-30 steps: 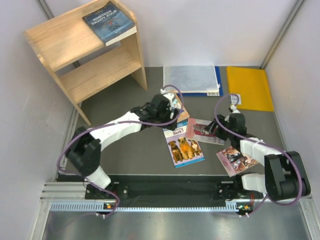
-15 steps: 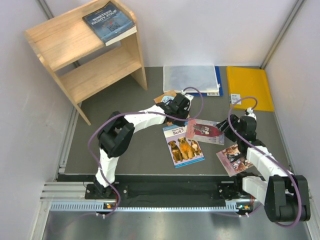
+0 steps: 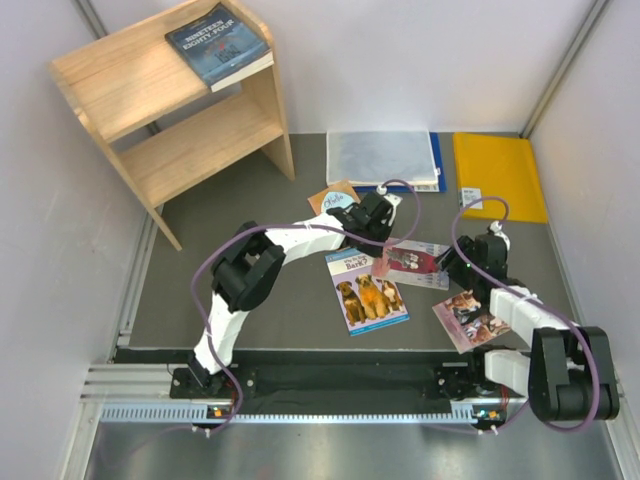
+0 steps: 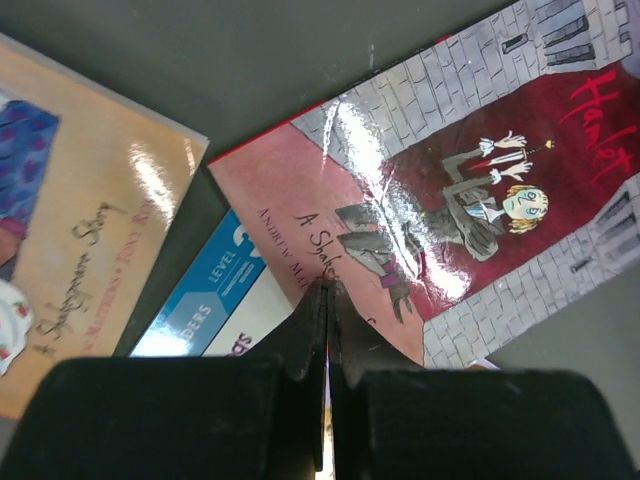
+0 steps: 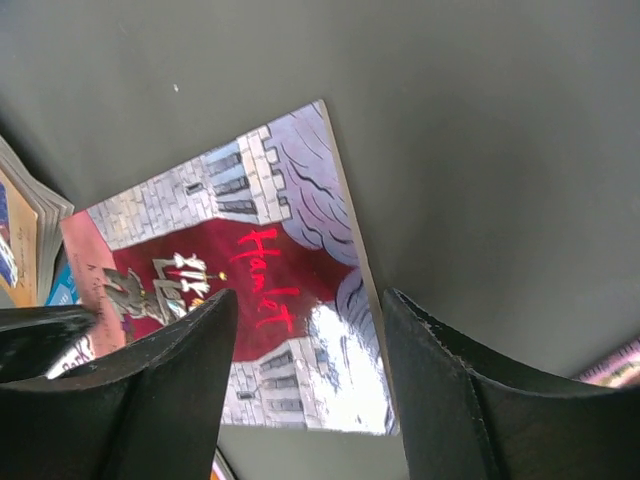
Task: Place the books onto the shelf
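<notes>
The wooden shelf (image 3: 190, 140) stands at the far left with a dark blue book (image 3: 218, 42) on its top board. The other books lie on the table: orange-brown (image 3: 335, 197), light blue with dogs (image 3: 365, 290), maroon-red (image 3: 412, 262) and pink-purple (image 3: 468, 318). My left gripper (image 4: 327, 292) is shut, its tips at the left edge of the maroon book (image 4: 470, 200), beside the orange-brown book (image 4: 90, 230) and above the light blue one (image 4: 215, 300). It does not pinch the cover. My right gripper (image 5: 310, 298) is open over the right edge of the maroon book (image 5: 250, 270).
A grey-white folder with a blue edge (image 3: 385, 158) and a yellow envelope (image 3: 498, 175) lie at the back. White walls close in both sides. The arms' mounting rail (image 3: 340, 385) runs along the near edge.
My left arm has swung right from the orange-brown book to the maroon book's left edge, and its jaws have shut. My right gripper moved in a little toward that book's right edge.
</notes>
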You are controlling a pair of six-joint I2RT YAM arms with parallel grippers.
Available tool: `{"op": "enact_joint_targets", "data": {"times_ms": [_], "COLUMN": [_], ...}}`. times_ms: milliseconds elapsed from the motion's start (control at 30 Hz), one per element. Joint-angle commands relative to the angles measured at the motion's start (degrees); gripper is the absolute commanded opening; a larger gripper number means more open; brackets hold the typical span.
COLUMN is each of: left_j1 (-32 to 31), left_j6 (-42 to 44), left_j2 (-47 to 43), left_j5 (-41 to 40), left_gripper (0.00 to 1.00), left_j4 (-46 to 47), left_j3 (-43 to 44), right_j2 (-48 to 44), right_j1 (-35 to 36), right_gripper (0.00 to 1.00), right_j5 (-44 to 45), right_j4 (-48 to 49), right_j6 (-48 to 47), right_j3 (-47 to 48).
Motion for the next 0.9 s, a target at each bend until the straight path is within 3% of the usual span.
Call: {"op": "enact_joint_targets", "data": {"times_ms": [0,400,600,667,700,733,833,867], "left_j1": [-0.7,-1.2,-1.6,-1.6,-1.6,-1.6,-1.6,-1.6], "left_j6": [-0.3,0.4,0.6,0.8,1.2,1.3,3.0,3.7], "left_j2": [3.0,8.2,9.0,8.9,8.8,8.5,6.6,5.7], "left_j5": [1.1,1.5,2.1,1.9,1.8,1.7,0.7,0.0], "left_gripper": [0.0,0.0,0.0,0.0,0.0,0.0,0.04,0.13], "left_j4": [0.6,-1.8,-1.8,-1.7,-2.0,-2.1,-2.1,-2.1], "left_j3": [3.6,6.0,6.2,6.0,6.1,5.8,4.2,3.6], "right_j2": [2.6,0.0,3.4,5.9,7.6,8.3,9.8,9.7], "right_j1": [-0.8,-0.7,-0.8,-0.8,-0.8,-0.7,-0.5,-0.4], "right_gripper": [0.6,0.51,0.48,0.36,0.13,0.0,0.0,0.0], "right_j5": [-1.7,-14.4,-18.9,-18.7,-18.6,-18.4,-17.4,-17.0], "right_j4": [2.6,12.7,18.2,17.9,17.2,16.5,13.2,11.1], "right_j6": [-0.6,-1.4,-1.7,-2.0,-2.4,-3.1,-5.7,-6.7], "right_j3": [0.7,-0.4,1.1,2.1,3.3,3.9,6.8,7.5]}}
